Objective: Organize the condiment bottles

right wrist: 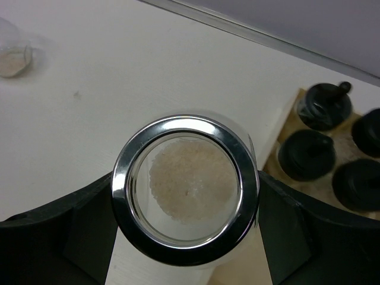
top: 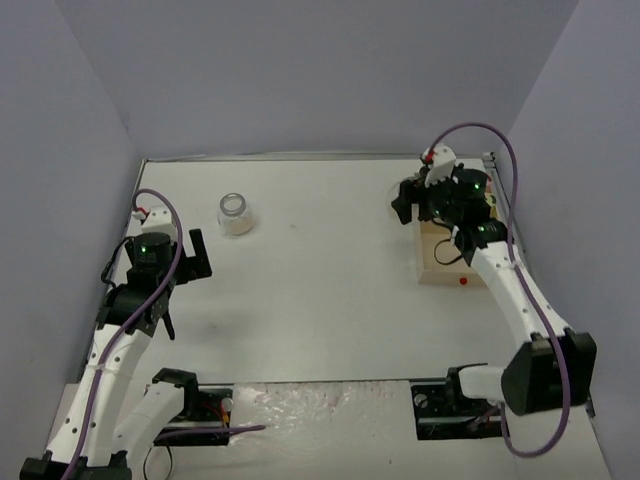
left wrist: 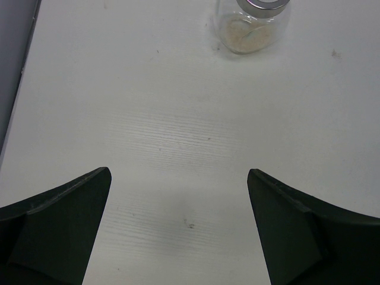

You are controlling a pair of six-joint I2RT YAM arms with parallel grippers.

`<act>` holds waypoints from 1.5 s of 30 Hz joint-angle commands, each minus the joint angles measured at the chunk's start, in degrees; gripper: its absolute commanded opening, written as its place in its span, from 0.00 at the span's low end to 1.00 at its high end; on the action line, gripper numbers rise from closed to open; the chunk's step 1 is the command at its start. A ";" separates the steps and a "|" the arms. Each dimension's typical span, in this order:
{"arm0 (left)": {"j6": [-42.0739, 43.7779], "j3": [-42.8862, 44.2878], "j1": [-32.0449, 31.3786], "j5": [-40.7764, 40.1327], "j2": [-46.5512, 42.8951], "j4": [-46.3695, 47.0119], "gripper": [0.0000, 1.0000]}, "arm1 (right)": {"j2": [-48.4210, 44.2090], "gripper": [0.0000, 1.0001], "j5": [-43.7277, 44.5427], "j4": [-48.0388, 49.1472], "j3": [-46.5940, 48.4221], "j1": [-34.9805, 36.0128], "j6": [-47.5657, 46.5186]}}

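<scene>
My right gripper [right wrist: 185, 178] is shut on a wide silver-rimmed jar [right wrist: 185, 190] of pale powder and holds it over the table just left of the wooden tray [right wrist: 284, 132]. In the top view this gripper [top: 405, 207] is at the tray's [top: 440, 268] far left corner. Several black-capped jars [right wrist: 306, 155] stand in the tray. A second silver-rimmed jar [top: 235, 213] stands alone at the far left of the table; it also shows in the left wrist view [left wrist: 252, 24]. My left gripper [left wrist: 179, 173] is open and empty, short of that jar [right wrist: 12, 56].
Purple walls enclose the white table on three sides. The tray lies along the right wall. A small red thing [top: 463, 282] sits at the tray's near edge. The arm bases and cables take up the near edge.
</scene>
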 commanded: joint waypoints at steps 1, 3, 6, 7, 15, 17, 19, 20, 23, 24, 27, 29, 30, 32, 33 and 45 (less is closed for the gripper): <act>0.07 2.00 0.25 1.02 -0.76 2.61 0.97 | -10.36 0.00 7.31 0.68 -4.97 -5.58 1.71; 0.02 2.00 0.25 1.51 -0.76 2.61 0.97 | -13.54 0.00 9.59 0.55 -7.52 -7.77 2.90; -0.01 1.97 0.25 1.95 -0.98 2.52 0.97 | -14.39 0.00 13.05 1.23 -9.71 -10.73 3.92; -0.01 1.97 0.25 2.15 -1.12 2.52 0.97 | -14.22 0.00 14.00 1.68 -10.66 -12.37 4.35; 0.16 2.04 0.18 2.13 -2.33 2.36 0.97 | -9.44 0.00 13.85 8.48 -15.41 -17.69 3.20; 0.16 2.06 0.21 2.34 -2.74 2.35 0.97 | -8.45 0.00 12.73 10.81 -16.19 -18.85 2.25; 0.16 1.98 0.25 2.56 -3.07 2.34 0.97 | -7.54 0.00 10.79 12.61 -16.55 -20.53 1.46; 0.16 1.94 0.25 2.51 -3.22 2.29 0.97 | -6.65 0.00 9.73 13.52 -16.58 -21.33 1.25; 0.16 1.88 0.25 2.39 -3.58 2.17 0.97 | -3.73 0.00 5.36 16.43 -16.64 -24.49 1.17; 0.16 1.88 0.25 2.39 -3.67 2.17 0.97 | -2.86 0.00 3.96 16.85 -16.38 -25.60 1.15; 0.16 1.88 0.19 2.57 -4.01 2.17 0.97 | -0.51 0.01 1.62 16.79 -15.06 -27.47 0.05; 0.16 1.88 0.16 2.56 -4.15 2.17 0.97 | 0.92 0.02 0.60 16.71 -14.60 -28.20 -0.45; 0.16 1.88 0.16 2.40 -4.36 2.23 0.97 | 2.16 0.02 -0.09 16.71 -14.33 -28.58 -0.82; 0.30 1.95 0.09 2.16 -4.62 2.19 0.97 | 3.99 0.04 -1.41 16.28 -13.90 -29.57 -1.53; 0.28 1.91 0.13 2.13 -4.66 2.17 0.97 | 4.67 0.05 -1.63 15.89 -13.66 -29.88 -2.11; 0.34 1.79 0.16 1.98 -5.07 1.99 0.97 | 9.96 0.07 0.39 14.77 -13.13 -32.41 -6.07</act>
